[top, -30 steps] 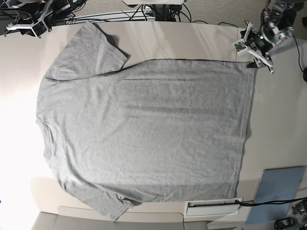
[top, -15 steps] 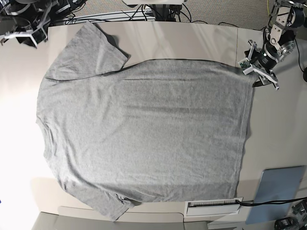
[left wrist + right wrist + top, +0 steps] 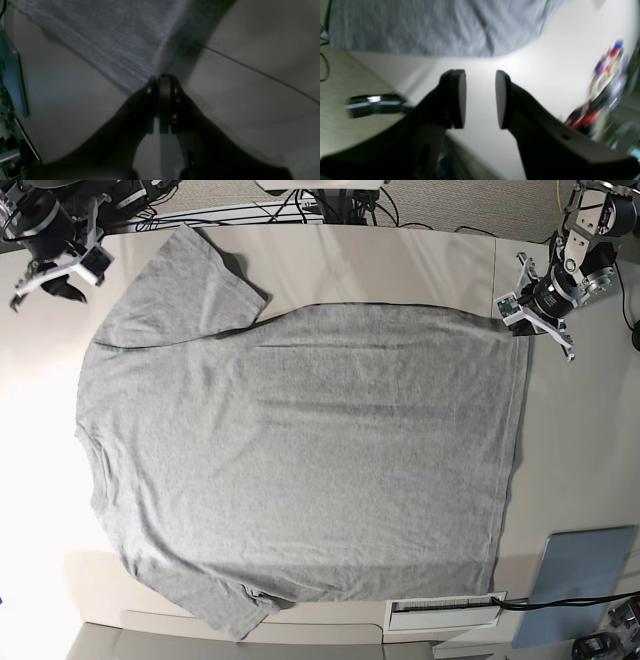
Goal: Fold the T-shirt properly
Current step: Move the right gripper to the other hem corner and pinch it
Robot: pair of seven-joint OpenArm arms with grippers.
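The grey T-shirt (image 3: 300, 450) lies flat across the table, plain side up, with its neck at the left and its hem at the right. My left gripper (image 3: 524, 326) is at the hem's far right corner. The left wrist view shows its fingers (image 3: 160, 80) pressed together on the tip of that corner of the T-shirt (image 3: 120, 37). My right gripper (image 3: 50, 288) hovers open to the left of the far sleeve. In the right wrist view it (image 3: 480, 97) holds nothing, and the T-shirt (image 3: 432, 25) lies ahead of it.
A blue-grey board (image 3: 580, 575) lies at the near right, with a white labelled box (image 3: 445, 612) beside it under the hem. Cables run along the table's far edge (image 3: 300, 205). Blurred colourful clutter (image 3: 602, 82) sits off the table's left side.
My left gripper dropped onto the hem's far corner and went from open to shut. My right arm moved in over the table towards the far sleeve, still open.
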